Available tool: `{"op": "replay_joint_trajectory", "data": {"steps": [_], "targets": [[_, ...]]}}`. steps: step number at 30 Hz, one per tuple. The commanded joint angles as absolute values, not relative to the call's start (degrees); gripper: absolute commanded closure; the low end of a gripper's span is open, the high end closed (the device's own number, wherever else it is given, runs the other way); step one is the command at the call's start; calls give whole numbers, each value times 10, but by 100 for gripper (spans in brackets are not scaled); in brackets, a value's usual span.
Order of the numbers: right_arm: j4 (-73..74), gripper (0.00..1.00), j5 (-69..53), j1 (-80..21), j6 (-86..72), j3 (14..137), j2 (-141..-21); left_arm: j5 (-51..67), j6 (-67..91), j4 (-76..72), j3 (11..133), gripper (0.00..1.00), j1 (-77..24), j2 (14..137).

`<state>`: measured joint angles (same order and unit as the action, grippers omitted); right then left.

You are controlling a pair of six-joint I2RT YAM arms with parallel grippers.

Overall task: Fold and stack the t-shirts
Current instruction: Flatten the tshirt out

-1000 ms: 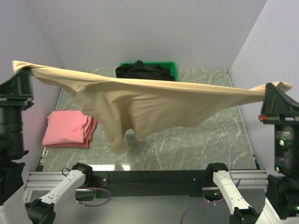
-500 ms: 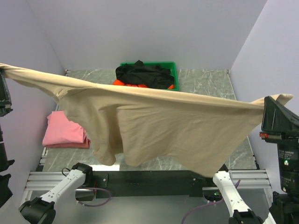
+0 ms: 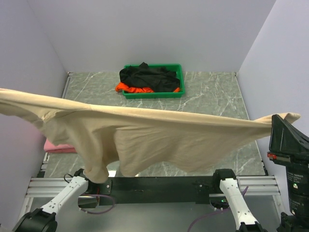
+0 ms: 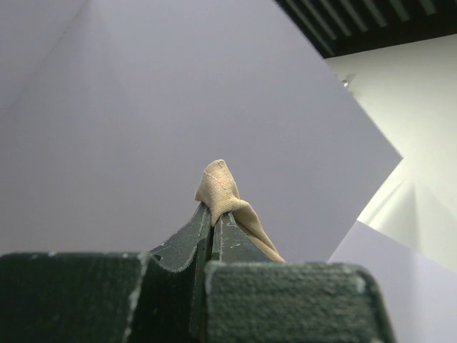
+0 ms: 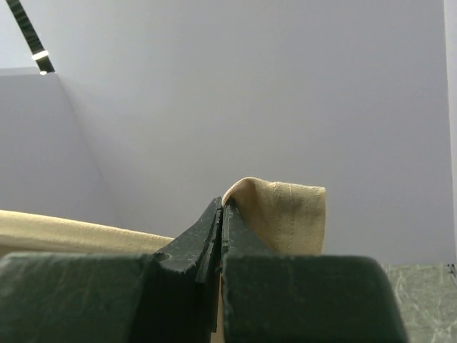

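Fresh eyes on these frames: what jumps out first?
A beige t-shirt hangs stretched in the air across the whole table, its ends pinched in the shut left claw and right claw. Behind it, a green tray at the table's far edge holds a black t-shirt and an orange t-shirt.

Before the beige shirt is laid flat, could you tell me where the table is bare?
Bare table lies either side of the green tray. The pink shirt crowds the near left; the beige shirt hides the middle.
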<state>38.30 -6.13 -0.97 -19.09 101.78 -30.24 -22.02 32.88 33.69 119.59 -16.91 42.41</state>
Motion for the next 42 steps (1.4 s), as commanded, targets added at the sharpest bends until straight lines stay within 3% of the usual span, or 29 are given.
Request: {"op": "replay_joint_trajectory", "data": {"steps": [1,7,10,13,17,18,19,20,21,22,23,24,32,37,42], "targets": [[367,100,26,-7,-180,991,-315,-284,295,279,1173,99,-164,462],[338,100,61,-7,-188,882,-390,-389,260,233,1076,99,-164,583],[306,100,67,-6,-199,749,-437,-410,237,152,958,100,-163,634],[274,100,76,-5,-217,660,-513,-339,253,91,838,99,-134,724],[207,99,73,-3,-197,639,-664,-251,264,29,815,99,-94,872],[211,95,74,-3,-185,655,-736,-240,267,62,838,77,-92,909],[221,71,77,-3,-179,695,-770,-242,276,106,876,60,-91,948],[233,61,82,-3,-177,717,-800,-251,286,149,964,45,-91,1021],[249,50,102,-2,-177,734,-840,-263,297,238,1009,14,-91,1052],[254,24,104,-3,-178,745,-851,-266,308,270,1047,1,-91,1076],[252,14,103,-3,-179,750,-853,-265,313,285,1085,1,-92,1096],[243,13,104,-3,-183,745,-839,-264,317,292,1085,0,-92,1094],[234,11,9,-16,-242,581,-707,-198,432,294,807,1,-116,895],[234,11,6,-133,-285,481,-635,-190,499,323,618,1,-194,767],[201,11,3,-217,-329,449,-672,-82,519,268,486,1,-244,698]]}}
